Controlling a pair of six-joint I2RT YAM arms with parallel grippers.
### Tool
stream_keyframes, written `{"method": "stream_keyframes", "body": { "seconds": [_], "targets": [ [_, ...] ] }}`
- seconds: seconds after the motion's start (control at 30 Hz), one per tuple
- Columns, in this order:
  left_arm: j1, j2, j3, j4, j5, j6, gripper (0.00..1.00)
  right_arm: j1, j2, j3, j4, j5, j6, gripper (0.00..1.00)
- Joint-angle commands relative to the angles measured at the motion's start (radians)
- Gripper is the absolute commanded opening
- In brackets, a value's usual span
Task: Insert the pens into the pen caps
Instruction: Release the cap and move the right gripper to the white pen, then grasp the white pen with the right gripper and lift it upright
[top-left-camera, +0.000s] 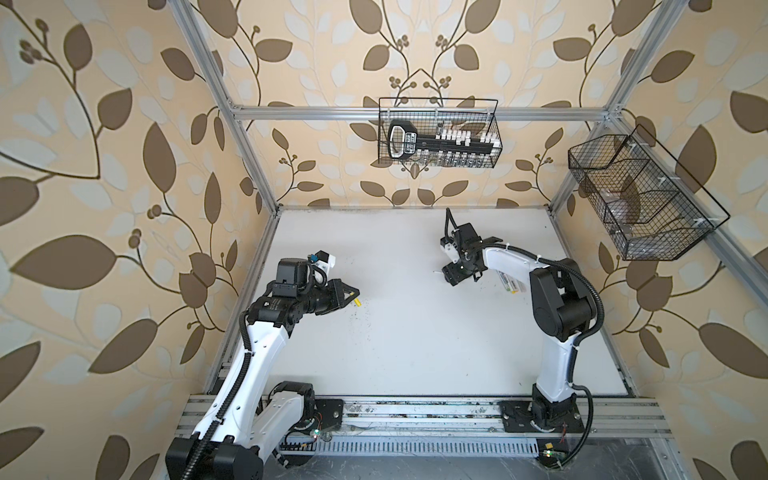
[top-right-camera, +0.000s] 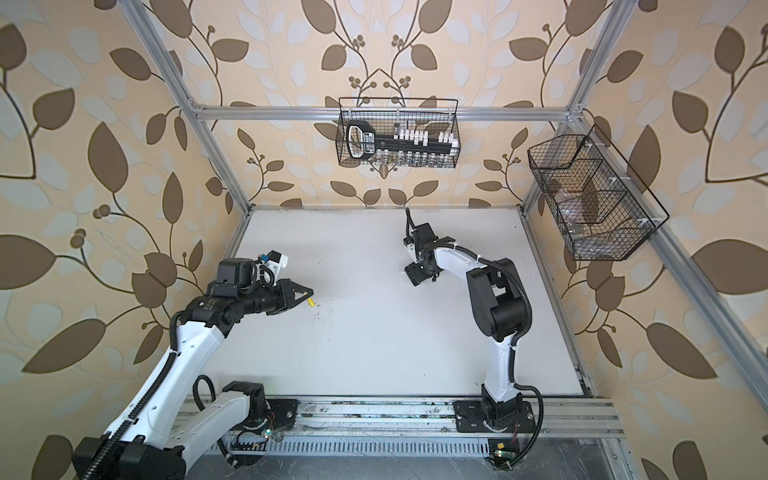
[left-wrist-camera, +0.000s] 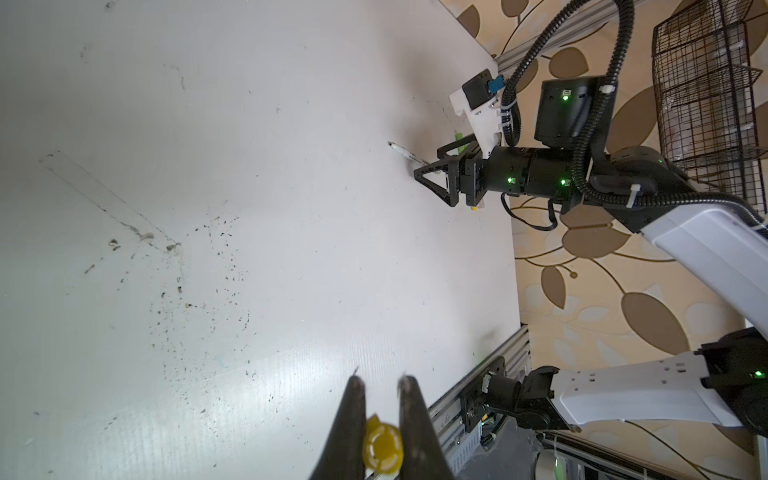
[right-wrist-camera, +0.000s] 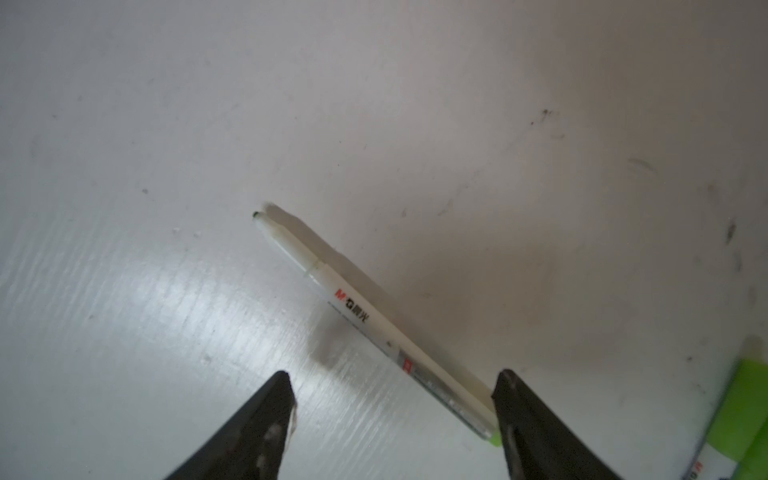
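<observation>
Pinching yellow cap (left-wrist-camera: 382, 446) in L hand (left-wrist-camera: 381, 379), R hand (right-wrist-camera: 393, 373) spread, pen (right-wrist-camera: 357, 309) betw its fingers

This is a robotics lab test cell. A white table (top-left-camera: 415, 340) is boxed in by an aluminium extrusion frame (top-left-camera: 332, 113), with leaf-patterned wallpaper panels (top-left-camera: 104, 166) standing behind and beside the table. A left arm (top-left-camera: 257, 357) and a right arm (top-left-camera: 557, 365) are bolted to a slotted metal rail (top-left-camera: 415, 411) along the table's front edge. One black wire basket (top-left-camera: 478, 160) hangs above the table's far edge and another basket (top-left-camera: 665, 232) above its right edge.
</observation>
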Motion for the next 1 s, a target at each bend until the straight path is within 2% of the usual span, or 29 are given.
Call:
{"method": "stream_keyframes", "body": {
  "seconds": [0.0,0.23,0.33,0.5,0.97],
  "targets": [
    [0.013,-0.005,0.018,-0.011,-0.015,0.036,0.0,-0.032,0.025,0.033,-0.007,-0.047,-0.104,0.78],
    [0.014,-0.012,0.014,-0.01,-0.017,0.039,0.0,-0.107,0.1,0.114,-0.096,-0.157,-0.154,0.73],
    [0.014,-0.011,0.016,-0.009,-0.016,0.04,0.0,-0.129,0.127,0.135,-0.126,-0.192,-0.172,0.67],
    [0.016,0.002,0.017,-0.009,-0.008,0.039,0.0,-0.141,0.141,0.138,-0.149,-0.237,-0.182,0.51],
    [0.017,0.002,0.017,-0.006,-0.004,0.039,0.0,-0.022,0.123,0.087,-0.156,-0.129,-0.114,0.19]
  ]
}}
